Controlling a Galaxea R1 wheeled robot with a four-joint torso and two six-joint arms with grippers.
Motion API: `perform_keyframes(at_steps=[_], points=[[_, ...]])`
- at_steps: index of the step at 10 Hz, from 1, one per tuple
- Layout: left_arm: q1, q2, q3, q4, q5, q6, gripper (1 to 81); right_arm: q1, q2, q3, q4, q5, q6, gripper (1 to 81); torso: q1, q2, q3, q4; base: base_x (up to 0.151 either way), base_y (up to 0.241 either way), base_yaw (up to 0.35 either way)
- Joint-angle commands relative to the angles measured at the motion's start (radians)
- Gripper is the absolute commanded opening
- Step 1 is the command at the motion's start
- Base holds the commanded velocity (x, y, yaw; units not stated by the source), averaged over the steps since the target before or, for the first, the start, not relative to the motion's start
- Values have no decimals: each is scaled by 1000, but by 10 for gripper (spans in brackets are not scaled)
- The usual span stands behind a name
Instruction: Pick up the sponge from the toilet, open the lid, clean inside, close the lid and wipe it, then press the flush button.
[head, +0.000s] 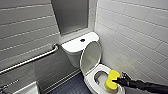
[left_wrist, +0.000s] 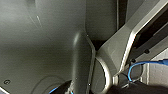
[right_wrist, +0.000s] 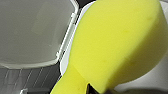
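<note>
The white toilet (head: 75, 46) stands in the corner with its lid (head: 90, 56) raised against the tank. The small dark flush button (head: 82, 40) sits in the middle of the tank top. My right gripper (head: 117, 80) comes in from the lower right, shut on the yellow sponge (head: 112, 80). The sponge hangs over the right side of the seat ring (head: 100, 68), at the edge of the bowl opening (head: 101, 78). In the right wrist view the sponge (right_wrist: 120, 45) looms large in front of the upright lid (right_wrist: 32, 32).
A metal grab bar (head: 32, 59) runs along the left tiled wall. A frosted window (head: 71, 15) is above the tank, and the tiled wall (head: 135, 37) lies close on the right. Dark floor (head: 72, 86) lies left of the bowl, and a white basin corner (head: 27, 89) shows at bottom left.
</note>
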Motion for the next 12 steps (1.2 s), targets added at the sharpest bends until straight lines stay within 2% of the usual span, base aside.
perform_keyframes(at_steps=[1, 2, 4, 7, 8, 9, 12], points=[[13, 28, -60, -5, 89, 9, 811, 148, 13, -35, 23, -66, 14, 10, 0, 0, 0, 0, 0, 0, 0], [13, 45, -89, -7, 105, 11, 811, 163, 32, -50, 23, -70, 16, 10, 0, 0, 0, 0, 0, 0, 0], [13, 61, -104, -1, 118, 13, 811, 208, 64, -85, 23, -80, 31, 10, 0, 0, -40, 0, 0, 0, 0], [15, 67, -104, -1, 120, 13, 811, 269, 92, -133, 23, -95, 32, 10, 0, 0, -126, 0, 0, 0, 0], [16, 70, -104, 1, 131, 13, 811, 281, 105, -158, 23, -123, 36, 10, 0, 0, -83, 0, 0, 0, 0], [21, 72, -106, 1, 140, 13, 811, 292, 125, -191, 21, -130, 36, 10, 0, 1, -106, 0, 0, 0, 0], [41, 72, -106, 12, 140, 16, 811, 343, 170, -256, 18, -150, 36, 10, 0, 2, -117, 0, 0, 0, 0]])
